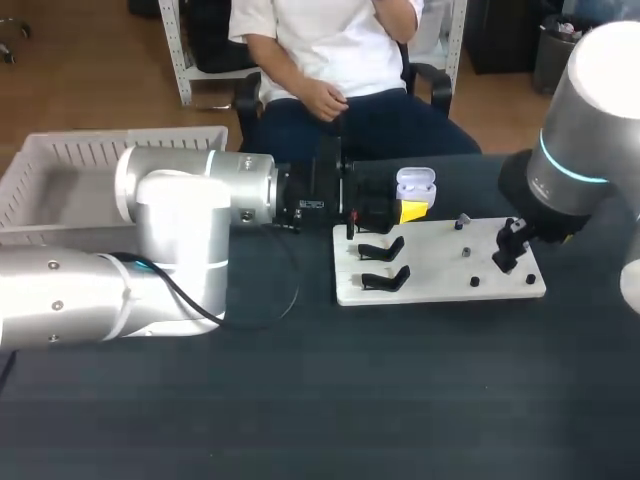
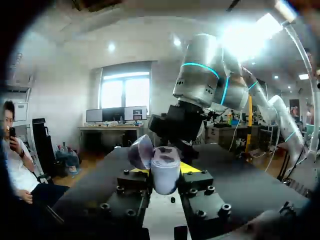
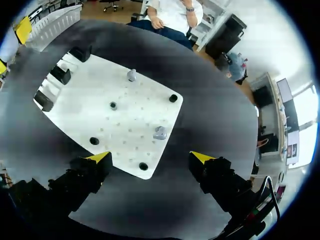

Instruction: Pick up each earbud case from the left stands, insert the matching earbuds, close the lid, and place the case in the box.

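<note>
L pincer point(image 2: 165, 184) is clamped on the pale lilac, rounded plastic earbud case point(image 2: 165, 172), one finger on each side of its body. The hinged lid point(image 2: 141, 152) stands open, tipped off to one side, so the cavity faces up & is free for loading. The case is held in the air over the dark tabletop point(image 1: 400, 400), at the edge of the white flat board point(image 1: 440, 272), on no stand; prob. kept level there so the other arm can work into it w/o it sliding.

R pincer point(image 3: 150, 159) is spread wide apart w/ nothing between its fingers; it hangs over the board's corner. Two small grey earbuds point(image 3: 160, 133) lie on the board, one just ahead of R pincer, the other farther ahead, among small black pegs point(image 3: 172, 98); the wide gap presumably lets the fingers drop over a bud.

The black curved stands point(image 3: 62, 75) sit at the board end far from R pincer, close under L pincer; the two in clear sight carry nothing. The white slatted plastic box point(image 1: 60, 165) sits well behind L pincer, beside the L arm; it looks like the last stop for the case.

Step in hand, I'd say: fetch a bud & seat it. Risks: the bud is tiny & may slip; the open lid could foul the approach.
</note>
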Controlling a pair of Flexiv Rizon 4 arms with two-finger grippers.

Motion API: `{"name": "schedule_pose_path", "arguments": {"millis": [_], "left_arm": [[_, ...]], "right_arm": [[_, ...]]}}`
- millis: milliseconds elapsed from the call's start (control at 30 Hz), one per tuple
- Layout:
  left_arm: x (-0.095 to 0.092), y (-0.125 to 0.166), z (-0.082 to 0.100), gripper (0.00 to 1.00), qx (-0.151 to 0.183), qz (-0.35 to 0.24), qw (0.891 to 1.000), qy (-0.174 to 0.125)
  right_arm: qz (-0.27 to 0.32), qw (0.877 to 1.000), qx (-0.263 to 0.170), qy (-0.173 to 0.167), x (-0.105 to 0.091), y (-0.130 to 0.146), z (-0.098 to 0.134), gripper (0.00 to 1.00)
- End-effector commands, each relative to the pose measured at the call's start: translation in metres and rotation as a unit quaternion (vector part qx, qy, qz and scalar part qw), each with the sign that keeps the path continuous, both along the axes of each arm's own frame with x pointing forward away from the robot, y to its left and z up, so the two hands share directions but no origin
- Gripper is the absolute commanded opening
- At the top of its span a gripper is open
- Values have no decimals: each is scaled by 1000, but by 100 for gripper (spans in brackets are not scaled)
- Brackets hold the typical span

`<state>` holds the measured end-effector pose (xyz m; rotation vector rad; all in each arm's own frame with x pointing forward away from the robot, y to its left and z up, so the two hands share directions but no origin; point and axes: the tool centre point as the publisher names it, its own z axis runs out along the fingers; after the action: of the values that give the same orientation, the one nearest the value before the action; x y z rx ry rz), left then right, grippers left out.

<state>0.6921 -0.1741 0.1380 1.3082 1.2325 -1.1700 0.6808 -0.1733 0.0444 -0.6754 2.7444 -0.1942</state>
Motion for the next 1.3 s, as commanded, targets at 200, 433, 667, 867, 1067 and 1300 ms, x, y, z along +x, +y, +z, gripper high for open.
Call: {"name": "schedule_pose_path", "arguments": {"millis": [200, 433, 667, 867, 1067, 1300], "left_arm": [[-1, 0, -1, 0, -2, 3, 1000, -2], [-1, 0, -1, 0, -2, 3, 1000, -2], [-1, 0, -1, 0, -2, 3, 1000, -2], [-1, 0, -1, 0, -2, 3, 1000, -2], [-1, 0, -1, 0, -2, 3, 1000, -2], [-1, 0, -1, 0, -2, 3, 1000, -2]], "right_arm": [[5, 1000, -3, 20, 15, 1, -13, 96], [-3, 1000, -5, 27, 19, 0, -15, 65], [0, 999, -8, 31, 23, -1, -17, 47], [2, 999, -9, 34, 23, -3, -18, 41], [3, 999, -13, 36, 26, -4, -18, 30], [-1, 999, -13, 38, 28, -4, -18, 33]]}}
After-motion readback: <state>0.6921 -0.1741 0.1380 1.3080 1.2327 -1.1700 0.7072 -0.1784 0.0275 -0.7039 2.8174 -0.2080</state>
